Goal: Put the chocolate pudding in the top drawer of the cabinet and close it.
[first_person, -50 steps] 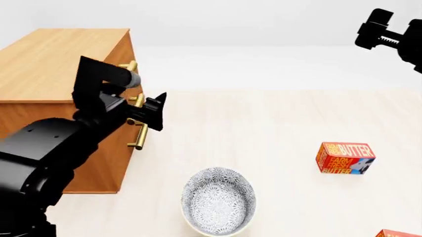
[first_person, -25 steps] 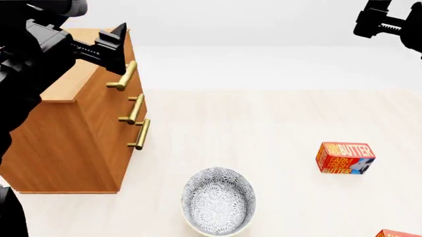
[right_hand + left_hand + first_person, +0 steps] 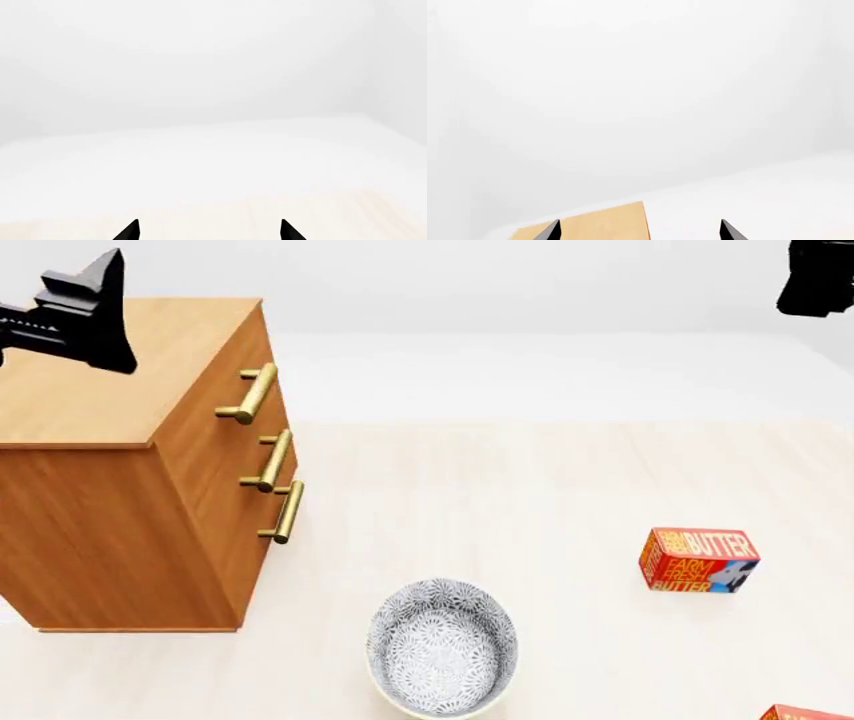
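both hands, the left hand (image 3: 83, 312) and right hand (image 3: 208, 231), are hanging released and empty; the chocolate pudding is showing nowhere, and the light-brown wooden cabinet (image 3: 94, 500) is sitting below the left hand, top drawer (image 3: 214, 390) shut: i would be pulling its brass bar handle (image 3: 250, 393) squarely

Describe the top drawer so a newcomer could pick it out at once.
Start at the wooden cabinet, the largest thing in view, standing at the left of the pale floor. Three brass bar handles run down its front. The top drawer is the one behind the highest handle, just under the cabinet's flat top, with the two other drawers below it.
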Tool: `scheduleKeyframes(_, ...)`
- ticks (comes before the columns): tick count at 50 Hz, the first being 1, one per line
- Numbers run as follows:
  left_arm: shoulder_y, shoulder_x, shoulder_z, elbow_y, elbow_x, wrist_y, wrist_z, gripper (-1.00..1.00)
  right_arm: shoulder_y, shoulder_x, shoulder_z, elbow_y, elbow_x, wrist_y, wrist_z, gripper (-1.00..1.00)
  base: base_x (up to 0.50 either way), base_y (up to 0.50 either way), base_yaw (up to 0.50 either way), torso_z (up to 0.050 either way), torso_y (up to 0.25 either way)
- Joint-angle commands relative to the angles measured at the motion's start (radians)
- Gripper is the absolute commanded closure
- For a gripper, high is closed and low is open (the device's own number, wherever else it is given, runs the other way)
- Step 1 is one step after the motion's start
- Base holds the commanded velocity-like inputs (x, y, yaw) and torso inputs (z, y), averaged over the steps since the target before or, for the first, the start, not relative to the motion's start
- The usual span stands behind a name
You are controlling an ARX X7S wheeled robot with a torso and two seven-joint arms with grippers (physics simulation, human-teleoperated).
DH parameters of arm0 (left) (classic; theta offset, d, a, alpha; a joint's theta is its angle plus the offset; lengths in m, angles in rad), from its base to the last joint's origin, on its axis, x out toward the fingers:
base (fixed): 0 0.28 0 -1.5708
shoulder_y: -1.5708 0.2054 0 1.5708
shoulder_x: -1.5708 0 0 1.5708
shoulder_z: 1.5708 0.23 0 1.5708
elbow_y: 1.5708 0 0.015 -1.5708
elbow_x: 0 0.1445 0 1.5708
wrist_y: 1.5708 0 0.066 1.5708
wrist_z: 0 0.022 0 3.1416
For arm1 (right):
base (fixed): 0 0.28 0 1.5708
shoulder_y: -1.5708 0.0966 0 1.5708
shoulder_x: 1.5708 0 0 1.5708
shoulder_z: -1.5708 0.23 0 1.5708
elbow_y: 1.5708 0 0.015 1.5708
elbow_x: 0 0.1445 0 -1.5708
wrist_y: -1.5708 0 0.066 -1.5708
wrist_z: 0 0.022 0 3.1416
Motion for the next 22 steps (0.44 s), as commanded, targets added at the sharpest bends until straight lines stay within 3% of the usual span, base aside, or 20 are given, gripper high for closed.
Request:
scheduleKeyframes(1, 0.068, -0.034, -0.149, 0.089, -0.025, -0.056, -0.001, -1.0, -0.004, 0.201, 0.198, -0.234, -0.023, 0.138, 0.092, -1.0, 0.0, 0.0, 0.0, 0.0, 0.0)
scheduleKeyframes(15, 0.206, -0.049, -0.369, 0.219, -0.054, -0.12, 0.02, -1.0, -0.066, 0.416, 0.254, -0.455, 0.004, 0.105, 0.142, -1.0, 0.0, 0.0, 0.0, 0.0, 0.0)
scheduleKeyframes(22, 0.272, -0.043, -0.497, 0.289, -0.074, -0.152, 0.045, -1.0, -0.094, 0.418, 0.257, -0.493, 0.019, 0.039, 0.187, -1.0, 0.0, 0.0, 0.0, 0.0, 0.0)
